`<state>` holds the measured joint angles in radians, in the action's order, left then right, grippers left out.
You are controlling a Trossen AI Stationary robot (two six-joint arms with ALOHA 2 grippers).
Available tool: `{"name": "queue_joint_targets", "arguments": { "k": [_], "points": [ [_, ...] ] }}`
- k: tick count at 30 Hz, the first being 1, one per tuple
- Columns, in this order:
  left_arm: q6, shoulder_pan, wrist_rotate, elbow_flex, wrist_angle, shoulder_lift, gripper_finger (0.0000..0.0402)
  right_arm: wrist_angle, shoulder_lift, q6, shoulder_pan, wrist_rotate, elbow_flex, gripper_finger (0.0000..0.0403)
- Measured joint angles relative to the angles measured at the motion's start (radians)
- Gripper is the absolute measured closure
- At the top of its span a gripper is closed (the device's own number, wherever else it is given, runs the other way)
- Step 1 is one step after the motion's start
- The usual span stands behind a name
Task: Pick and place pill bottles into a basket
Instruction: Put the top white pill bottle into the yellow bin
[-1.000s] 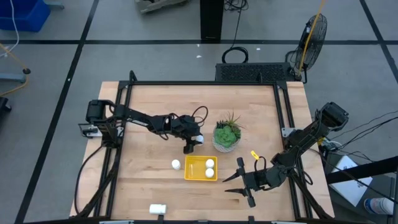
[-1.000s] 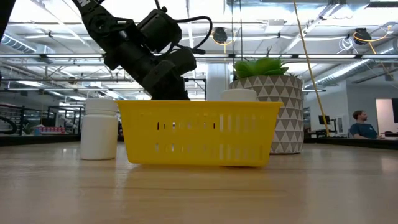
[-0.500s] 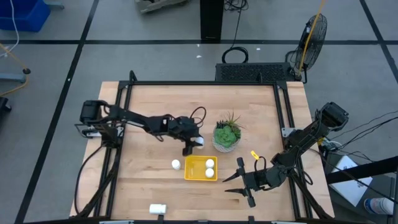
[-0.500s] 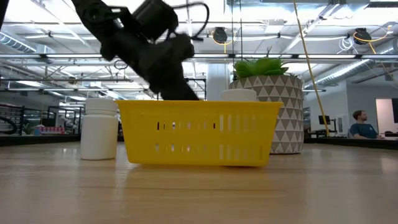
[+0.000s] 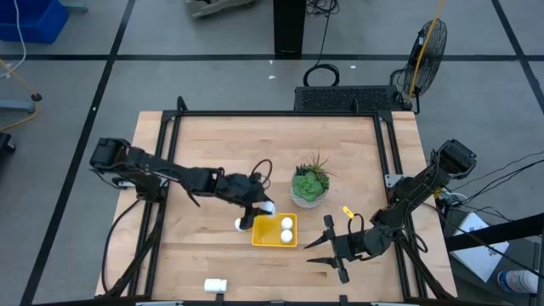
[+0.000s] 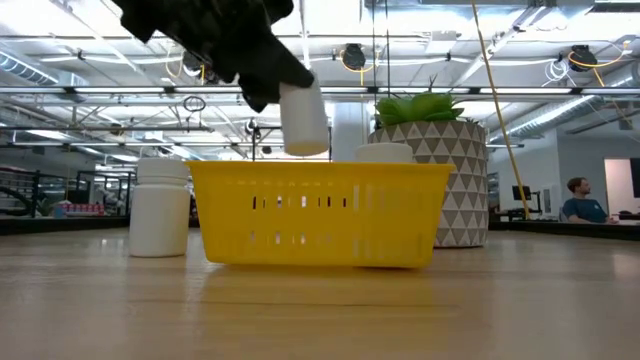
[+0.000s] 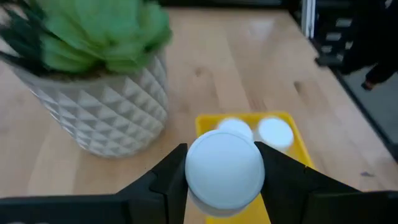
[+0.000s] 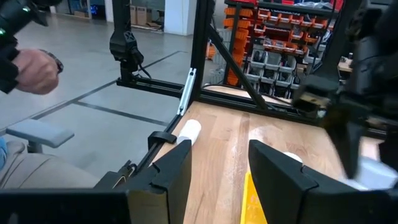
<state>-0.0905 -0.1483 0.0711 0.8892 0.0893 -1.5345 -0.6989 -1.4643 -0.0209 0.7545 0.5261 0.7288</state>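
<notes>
My left gripper (image 5: 260,208) is shut on a white pill bottle (image 6: 303,118) just above the far left corner of the yellow basket (image 5: 265,235). Two pill bottles (image 5: 286,229) stand in the basket's right half. One pill bottle (image 5: 240,224) stands on the table just left of the basket. Another (image 5: 215,286) lies on its side near the front edge. My right gripper (image 5: 330,247) is open and empty, right of the basket near the front. My left gripper pinches the bottle's round side wall (image 7: 225,168) between its two fingers (image 7: 171,182). The fingers slant down from the table's left and far side. The bottle hangs below them, slightly tilted, lifted clear above the basket's rim (image 6: 300,168).
A pale patterned pot with a green plant (image 5: 309,185) stands just beyond the basket's right half. A small yellow object (image 5: 348,211) lies right of the pot. Black frame rails run along the table's left and right sides. A person's hand (image 8: 34,70) shows beyond the table.
My left gripper has come toward the table's near edge and the basket, carrying the pill bottle. The bottle, earlier hidden behind the basket in the low view, now hangs above the basket's rim.
</notes>
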Motion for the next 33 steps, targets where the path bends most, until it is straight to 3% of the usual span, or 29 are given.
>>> {"name": "queue_joint_targets", "arguments": {
  "k": [13, 23, 33],
  "points": [
    [-0.038, -0.095, -0.102, 0.051, -0.071, -0.028, 0.0238, -0.024, 0.000, -0.019, 0.000, 0.001, 0.000, 0.0252],
    [-0.052, -0.087, -0.079, 0.051, -0.008, -0.141, 0.0238, -0.024, 0.000, -0.022, 0.000, 0.001, 0.000, 0.0252],
    [-0.051, -0.087, -0.076, 0.051, 0.021, -0.149, 0.0238, -0.030, 0.000, -0.022, -0.001, 0.001, 0.000, 0.0252]
  ]
}}
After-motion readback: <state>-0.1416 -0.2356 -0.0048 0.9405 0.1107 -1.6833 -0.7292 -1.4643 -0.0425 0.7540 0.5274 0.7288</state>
